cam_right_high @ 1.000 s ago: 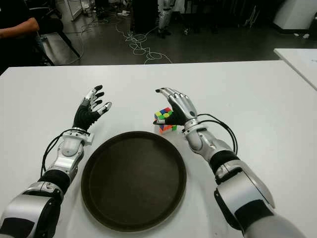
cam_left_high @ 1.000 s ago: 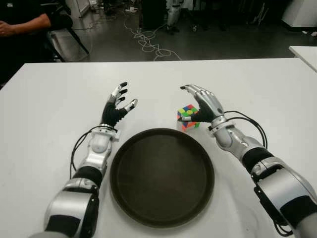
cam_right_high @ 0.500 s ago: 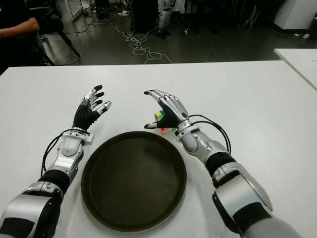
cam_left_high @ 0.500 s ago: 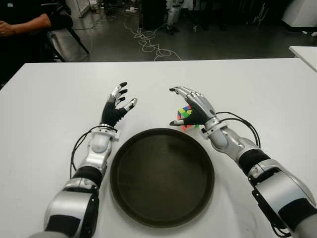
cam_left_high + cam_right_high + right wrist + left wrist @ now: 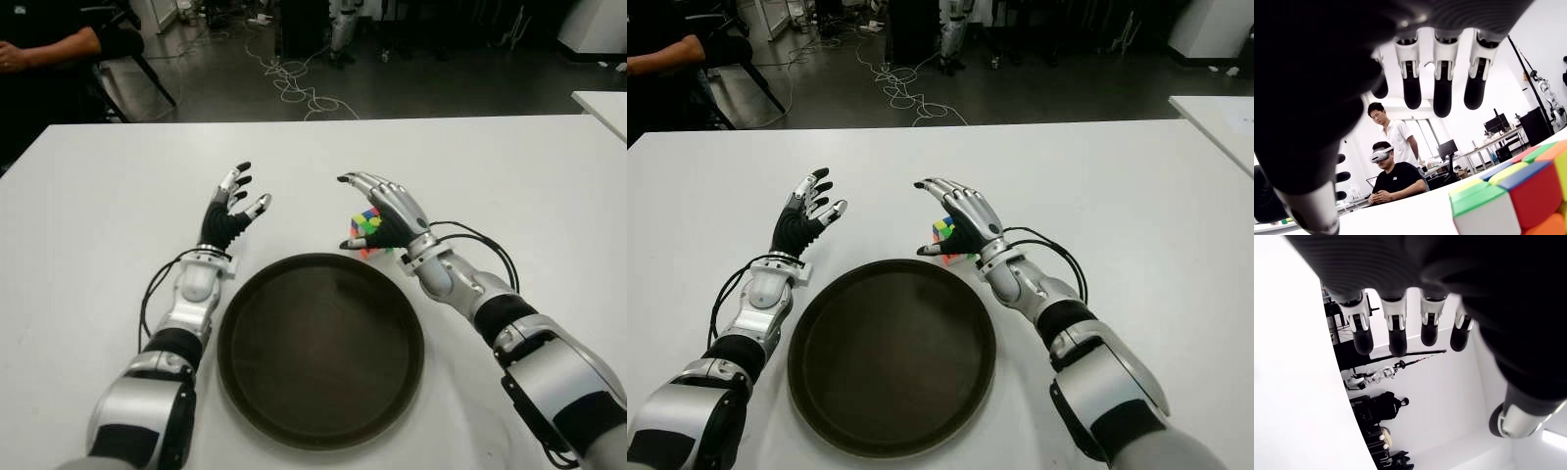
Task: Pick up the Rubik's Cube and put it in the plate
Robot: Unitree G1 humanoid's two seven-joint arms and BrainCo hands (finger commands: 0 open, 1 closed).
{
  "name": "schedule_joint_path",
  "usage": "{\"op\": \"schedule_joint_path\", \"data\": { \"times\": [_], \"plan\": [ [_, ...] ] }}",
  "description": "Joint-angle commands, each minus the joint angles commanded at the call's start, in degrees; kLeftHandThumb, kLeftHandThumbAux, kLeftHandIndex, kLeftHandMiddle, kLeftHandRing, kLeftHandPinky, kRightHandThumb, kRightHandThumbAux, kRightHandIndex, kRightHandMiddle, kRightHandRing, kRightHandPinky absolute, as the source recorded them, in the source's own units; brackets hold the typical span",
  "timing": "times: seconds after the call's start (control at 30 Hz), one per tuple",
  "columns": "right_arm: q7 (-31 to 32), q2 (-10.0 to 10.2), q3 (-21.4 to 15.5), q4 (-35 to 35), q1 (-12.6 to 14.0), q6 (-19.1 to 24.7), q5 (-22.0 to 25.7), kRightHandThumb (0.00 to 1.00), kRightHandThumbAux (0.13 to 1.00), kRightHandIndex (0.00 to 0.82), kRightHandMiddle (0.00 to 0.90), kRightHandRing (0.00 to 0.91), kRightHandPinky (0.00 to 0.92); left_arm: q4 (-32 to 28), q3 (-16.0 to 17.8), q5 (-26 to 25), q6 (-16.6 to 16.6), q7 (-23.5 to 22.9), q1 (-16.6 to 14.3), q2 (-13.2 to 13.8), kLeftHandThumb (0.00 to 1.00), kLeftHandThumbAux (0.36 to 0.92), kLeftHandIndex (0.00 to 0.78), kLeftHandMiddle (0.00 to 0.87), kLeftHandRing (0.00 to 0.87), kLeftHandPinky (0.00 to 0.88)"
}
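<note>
I see a matte, dark brown round plate (image 5: 320, 431) with a low raised rim on the smooth white table (image 5: 98, 196), close in front of me. The Rubik's Cube (image 5: 366, 231) is a glossy block of coloured squares, green, yellow, blue, red and orange showing, sitting on the table just off the plate's rim at about 1 o'clock.

My right hand (image 5: 384, 208) is a silver, jointed shell with black fingertips. It is arched over the cube from the 3 o'clock side, palm turned down and toward the cube, forearm running back to my lower right. Its fingers (image 5: 1442, 81) are spread and only gently bent; in the right wrist view they hang above the cube with clear air between tips and block. The thumb reaches down beside the cube's near edge. I cannot see any finger pressing on it, so nothing is gripped.

My left hand (image 5: 233, 208) shows at about 11 o'clock of the plate, palm facing inward to the right, fingers (image 5: 1396, 330) straight and fanned, holding nothing.
</note>
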Motion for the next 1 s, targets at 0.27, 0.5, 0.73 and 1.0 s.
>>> {"op": "schedule_joint_path", "data": {
  "times": [0.27,0.5,0.73,1.0],
  "plan": [
    [0.4,-0.2,0.3,-0.2,0.0,0.6,-0.1,0.0,0.768,0.166,0.191,0.207,0.245,-0.2,0.0,0.0,0.2,-0.1,0.2,0.1,0.052,0.611,0.065,0.078,0.071,0.097],
    [0.1,-0.3,0.4,0.1,-0.3,2.1,-0.3,0.0,0.766,0.177,0.201,0.212,0.248,-0.2,0.0,-0.1,0.1,-0.4,0.2,0.1,0.042,0.603,0.057,0.071,0.068,0.089],
    [-0.2,-0.9,0.5,0.4,-0.8,4.1,-0.6,0.0,0.766,0.174,0.199,0.201,0.209,-0.3,0.0,-0.1,-0.3,-0.4,0.3,0.1,0.038,0.605,0.066,0.086,0.075,0.087],
    [7.0,-2.2,2.0,-2.0,-1.5,7.4,-1.4,0.0,0.745,0.157,0.18,0.175,0.136,-0.3,-0.1,0.2,0.0,0.2,0.4,0.0,0.039,0.616,0.067,0.088,0.074,0.096]
  ]
}}
